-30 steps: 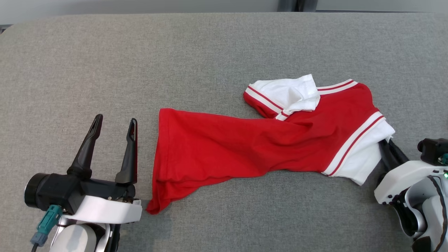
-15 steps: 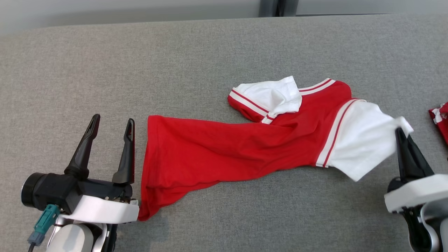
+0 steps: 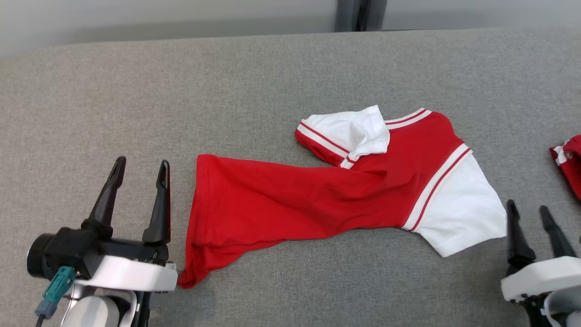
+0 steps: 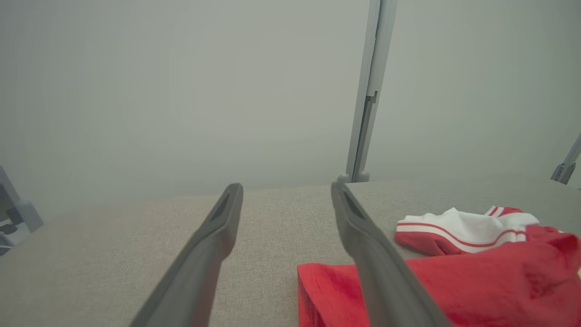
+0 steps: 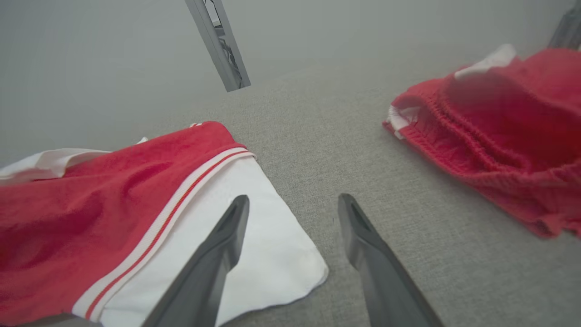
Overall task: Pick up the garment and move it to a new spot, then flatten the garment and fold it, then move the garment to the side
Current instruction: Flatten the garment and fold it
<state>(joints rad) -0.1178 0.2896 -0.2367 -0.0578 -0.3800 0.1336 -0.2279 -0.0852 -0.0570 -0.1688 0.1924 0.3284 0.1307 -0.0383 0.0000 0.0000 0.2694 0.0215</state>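
- The garment (image 3: 317,200), a red shirt with white sleeves, lies rumpled on the grey worktop (image 3: 227,91), stretched from left to right.
- My left end effector (image 3: 141,161) stands wide and empty, just left of the hem (image 3: 199,204).
- My right end effector (image 3: 526,206) is also spread wide, gripping nothing, just right of the white sleeve (image 3: 458,218).
- Another red cloth (image 3: 567,159) lies at the right edge, apart from the garment.

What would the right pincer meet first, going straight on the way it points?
Probably nothing soon: the right pincer points along bare grey surface between the white sleeve and a second garment.
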